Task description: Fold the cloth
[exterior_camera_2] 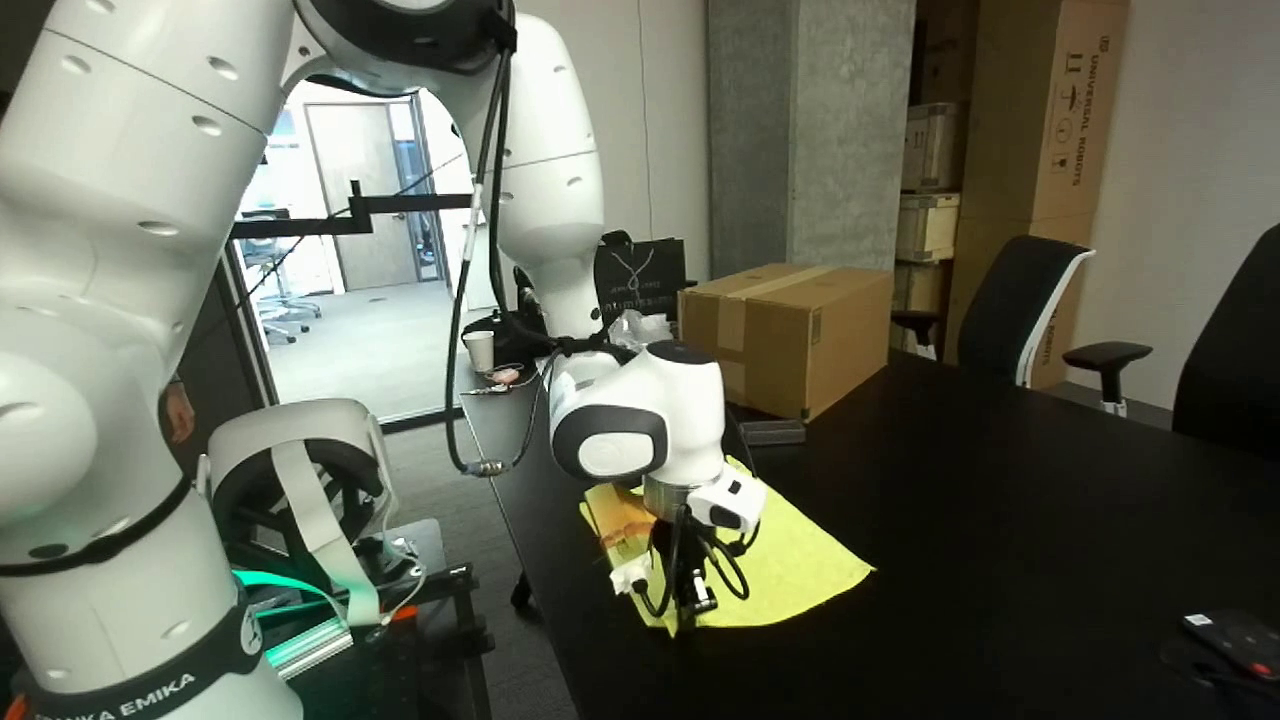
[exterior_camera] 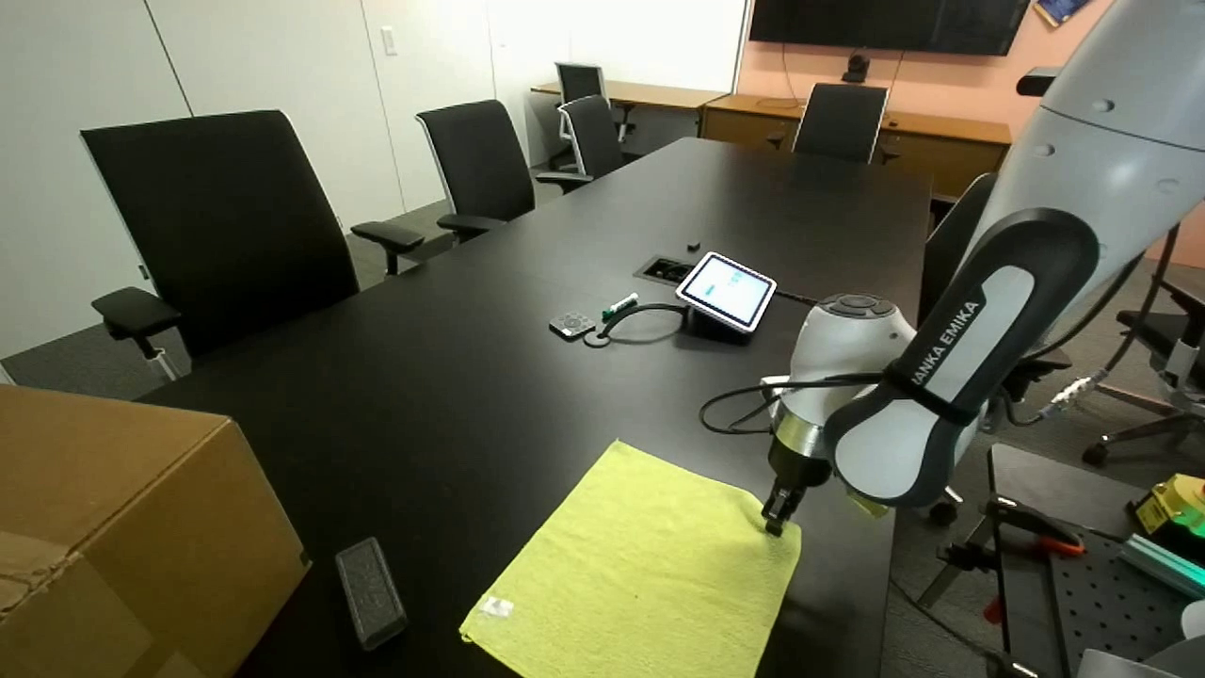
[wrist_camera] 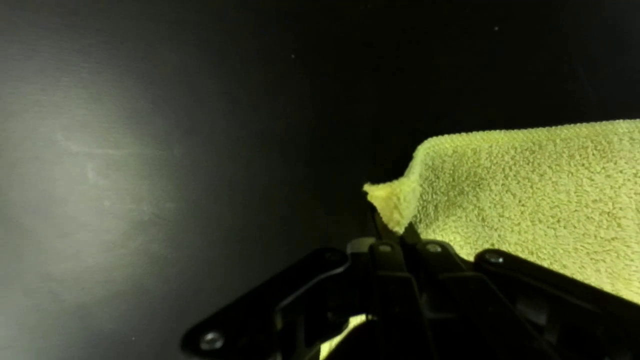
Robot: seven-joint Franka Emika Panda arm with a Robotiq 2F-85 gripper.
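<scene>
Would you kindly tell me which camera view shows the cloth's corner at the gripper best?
The wrist view, because it shows the corner large, poking out of the gripper. Both exterior views show that area only small, around the gripper's tip, with more of the cloth spread on the table.

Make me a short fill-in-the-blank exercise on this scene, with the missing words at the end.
1. In the wrist view, the gripper is closed on the cloth where two edges meet, at its ____.
2. The table under the cloth is ____ in color.
3. The brown box on the table is made of ____.
4. The tablet is switched ____.
Missing words: corner; black; cardboard; on.
</scene>
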